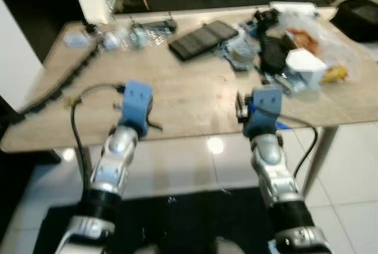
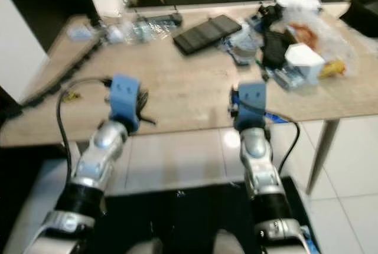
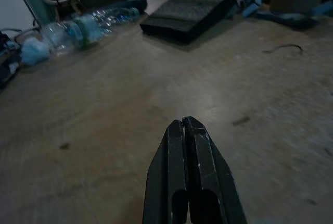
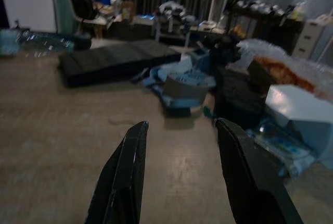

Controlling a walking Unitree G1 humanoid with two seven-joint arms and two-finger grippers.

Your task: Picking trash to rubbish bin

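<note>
Trash all sits on your worktop (nothing picked yet), left gripper fingers pressed together empty, right gripper fingers spread wide.

- My left gripper reaches forward, fingers pressed together.
- My right gripper reaches forward beside it, fingers spread apart.
</note>
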